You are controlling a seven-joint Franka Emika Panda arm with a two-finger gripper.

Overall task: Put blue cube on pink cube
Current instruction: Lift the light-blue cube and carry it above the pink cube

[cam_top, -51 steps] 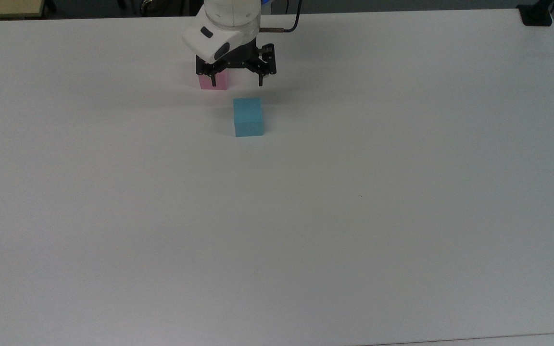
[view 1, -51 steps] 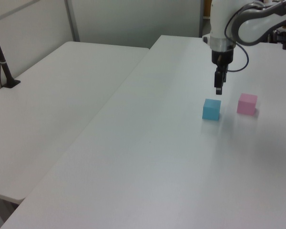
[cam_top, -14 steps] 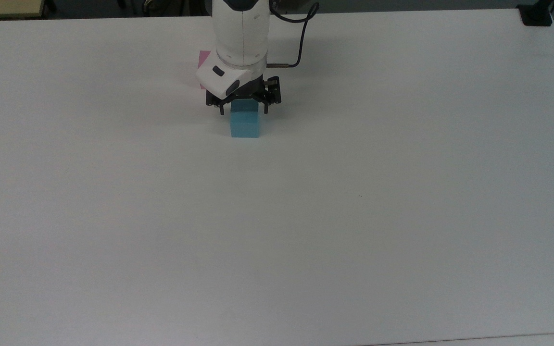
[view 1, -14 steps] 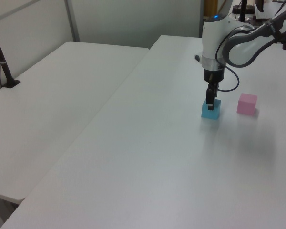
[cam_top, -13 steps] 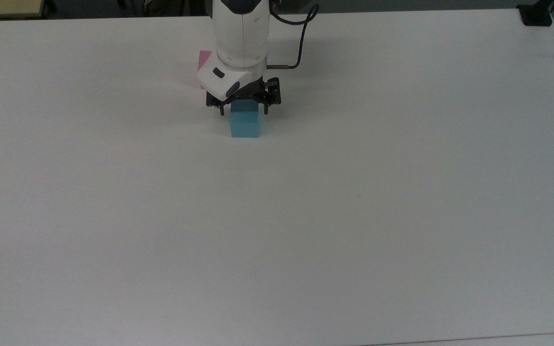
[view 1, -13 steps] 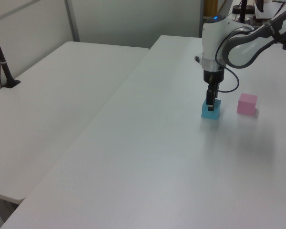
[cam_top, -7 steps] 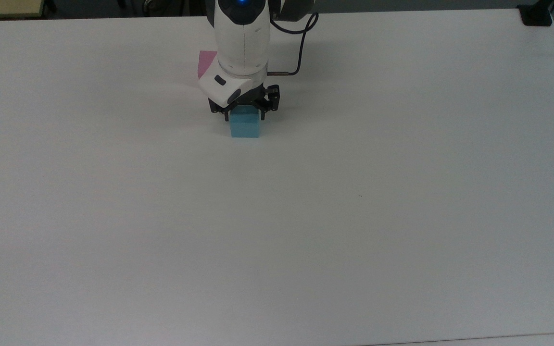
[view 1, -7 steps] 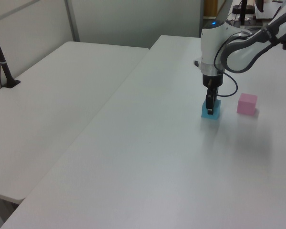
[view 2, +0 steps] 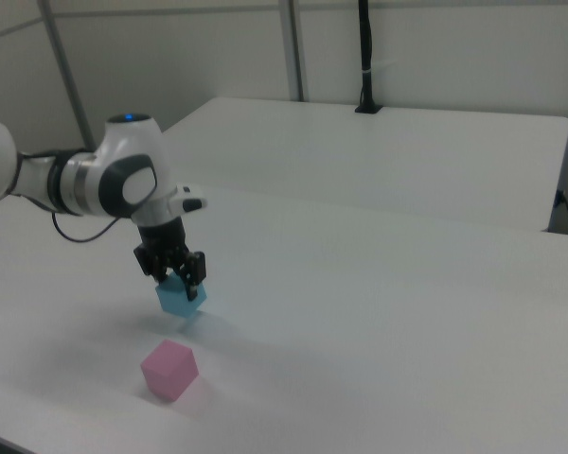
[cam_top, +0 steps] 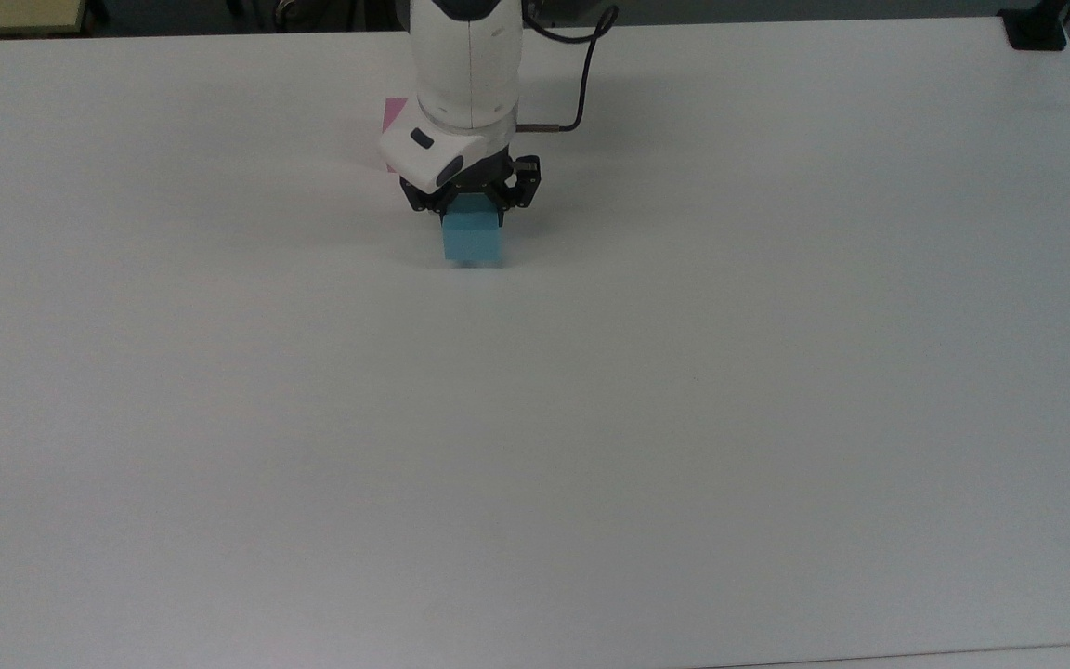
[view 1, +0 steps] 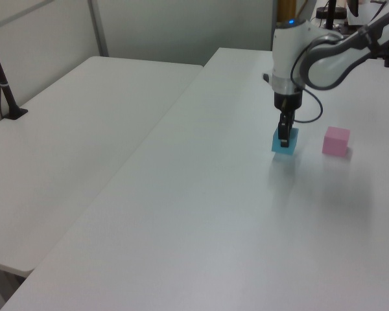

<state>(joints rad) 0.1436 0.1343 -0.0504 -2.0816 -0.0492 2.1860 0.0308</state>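
Observation:
The light-blue cube (cam_top: 472, 239) hangs a little above the white table (cam_top: 684, 390), with my gripper (cam_top: 471, 208) shut on its upper half. In the right view the blue cube (view 2: 181, 298) floats clear of the surface under the gripper (view 2: 177, 275), with its shadow below. The pink cube (view 2: 168, 370) rests on the table nearer the camera there. In the left view the pink cube (view 1: 336, 140) sits to the right of the blue cube (view 1: 284, 142) and gripper (view 1: 284, 138). In the top view the arm covers most of the pink cube (cam_top: 393, 114).
A second white table (view 1: 84, 123) adjoins on the left view's left, with a black post (view 1: 3, 84) on it. A black clamp (cam_top: 1035, 28) sits at the top view's far right corner. A cable (cam_top: 577, 88) loops beside the wrist.
The fingers closed on the blue cube and raised it slightly off the table. The pink cube has not moved.

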